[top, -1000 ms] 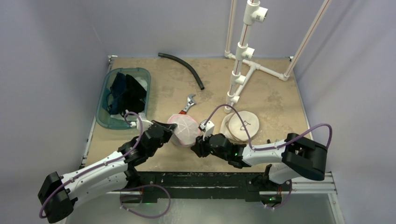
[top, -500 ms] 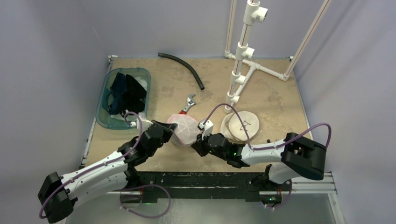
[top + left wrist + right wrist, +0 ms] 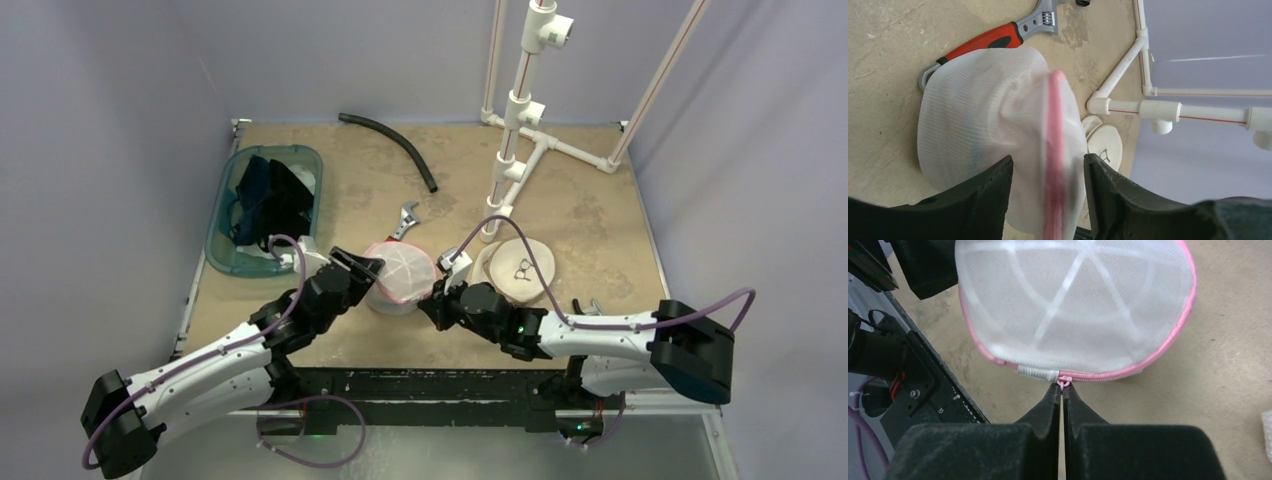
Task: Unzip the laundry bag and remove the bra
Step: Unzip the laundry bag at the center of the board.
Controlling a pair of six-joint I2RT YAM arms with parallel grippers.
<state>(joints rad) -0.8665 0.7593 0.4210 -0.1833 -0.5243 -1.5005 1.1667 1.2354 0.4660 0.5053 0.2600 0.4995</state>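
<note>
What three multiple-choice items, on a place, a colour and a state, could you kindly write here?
1. Where is the wrench? A) in the bin B) just beyond the laundry bag C) on the frame
2. What colour is the bag's zipper trim? A) blue B) black C) pink
3. How is the right gripper? A) shut on the zipper pull B) wide open C) holding the hose
Answers: B, its handle lies at the bag's far side; C, pink edges the white mesh; A, it pinches the pull.

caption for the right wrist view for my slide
Right hand pinched shut on the pink zipper pull at the near edge of the white mesh laundry bag, zip not yet opened.
</note>
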